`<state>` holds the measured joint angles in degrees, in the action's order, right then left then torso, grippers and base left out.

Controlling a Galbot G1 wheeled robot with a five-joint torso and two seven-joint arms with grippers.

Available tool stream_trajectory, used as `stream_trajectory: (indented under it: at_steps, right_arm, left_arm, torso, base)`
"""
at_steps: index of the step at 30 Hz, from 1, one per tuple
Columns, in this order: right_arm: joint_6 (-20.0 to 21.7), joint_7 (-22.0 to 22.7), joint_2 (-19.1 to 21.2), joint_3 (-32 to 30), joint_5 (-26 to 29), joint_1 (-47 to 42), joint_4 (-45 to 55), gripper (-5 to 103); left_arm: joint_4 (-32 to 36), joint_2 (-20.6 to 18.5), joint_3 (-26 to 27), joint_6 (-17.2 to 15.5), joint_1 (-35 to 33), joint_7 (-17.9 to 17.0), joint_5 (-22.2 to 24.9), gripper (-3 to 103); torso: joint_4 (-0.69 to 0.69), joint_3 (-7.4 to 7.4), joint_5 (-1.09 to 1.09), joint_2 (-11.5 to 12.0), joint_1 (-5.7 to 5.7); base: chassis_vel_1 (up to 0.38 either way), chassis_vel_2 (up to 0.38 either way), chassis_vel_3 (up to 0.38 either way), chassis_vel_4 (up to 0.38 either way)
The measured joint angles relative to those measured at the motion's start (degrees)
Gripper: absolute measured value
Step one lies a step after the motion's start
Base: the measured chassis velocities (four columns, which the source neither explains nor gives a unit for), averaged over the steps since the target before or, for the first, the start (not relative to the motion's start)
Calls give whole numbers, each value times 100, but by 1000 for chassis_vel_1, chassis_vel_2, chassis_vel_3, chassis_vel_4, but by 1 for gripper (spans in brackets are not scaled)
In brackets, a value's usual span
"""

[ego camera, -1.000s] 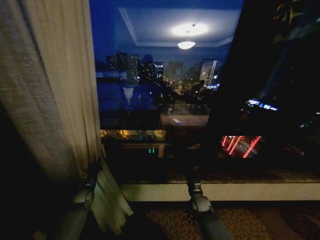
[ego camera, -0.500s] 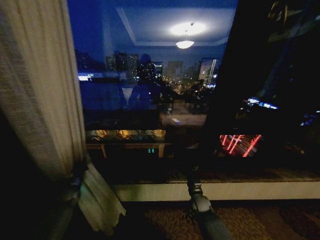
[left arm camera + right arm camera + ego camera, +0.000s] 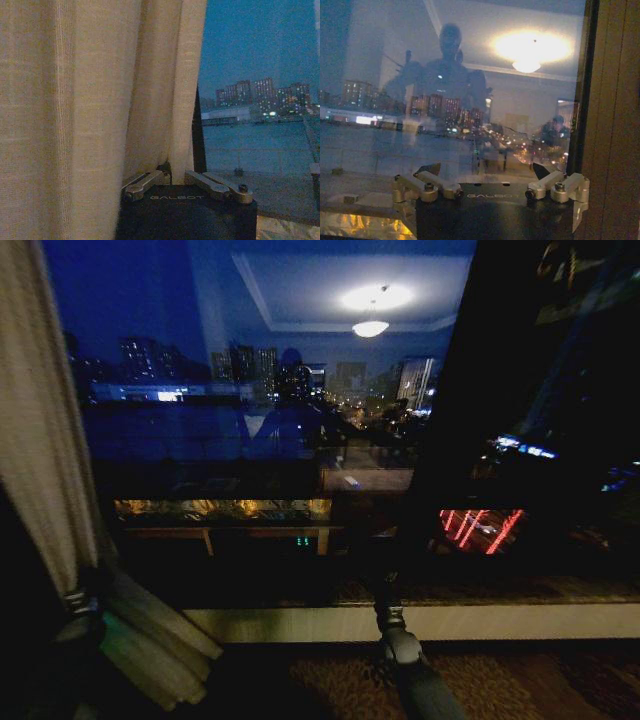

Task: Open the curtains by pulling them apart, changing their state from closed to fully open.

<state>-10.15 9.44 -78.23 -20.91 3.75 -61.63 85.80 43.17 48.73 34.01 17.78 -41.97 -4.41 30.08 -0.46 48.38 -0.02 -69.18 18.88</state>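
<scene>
Big dark window (image 3: 300, 440) dead ahead of both arms, one wide pane of night city, and most of it is bare, so by my read the job is well along on this side. Now the curtain (image 3: 40, 440): I count one cream sheer panel, gathered out on the far left and running up above the left gripper (image 3: 80, 602) and flaring loose below it. That pinch low on the panel makes sense, since holding the leading edge there lets the arm carry the whole fall of cloth sideways. From the left wrist, pleats hang right in front of the gripper (image 3: 172, 175) and a fold drops between its two fingers, which look clamped on the curtain's inner edge. No second sheer panel that I can make out; the far right beyond the right gripper (image 3: 385, 605) is too dark to tell. The right wrist shows one brown strip (image 3: 615, 125) just outboard of that gripper, drape or frame, I can't say which. One pale sill (image 3: 450, 622) runs just beyond the right gripper. Two grippers in all, and the right one waits near the glass with its fingers spread wide, nothing between them.
</scene>
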Motion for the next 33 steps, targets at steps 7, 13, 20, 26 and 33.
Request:
stream_trajectory:
  at_steps: [7, 13, 20, 26, 33]
  right_arm:
    - [0, 0, 0, 0, 0, 0, 0, 100]
    - [0, 0, 0, 0, 0, 0, 0, 100]
    - [0, 0, 0, 1, 0, 0, 0, 100]
    - [0, 0, 0, 0, 0, 0, 0, 100]
    - [0, 0, 0, 0, 0, 0, 0, 100]
  left_arm:
    - [19, 65, 6, -30, -29, -36, 19, 0]
    - [173, 130, 67, -77, -173, -110, 15, 0]
    - [1402, 515, 553, -270, -996, -125, -35, 30]
    - [2639, 925, 921, -421, -1880, -120, -118, 47]
    - [4498, 1536, 1115, -654, -3243, -35, -79, 74]
  torso:
    - [0, 0, 0, 0, 0]
    - [0, 0, 1, 0, 0]
    - [-1, 0, 2, 0, 0]
    - [-1, 0, 2, 0, 0]
    - [0, -1, 3, -1, 0]
  base:
    - [0, 0, 0, 0]
    - [0, 0, 0, 0]
    - [0, 0, 0, 0]
    - [0, 0, 0, 0]
    - [0, 0, 0, 0]
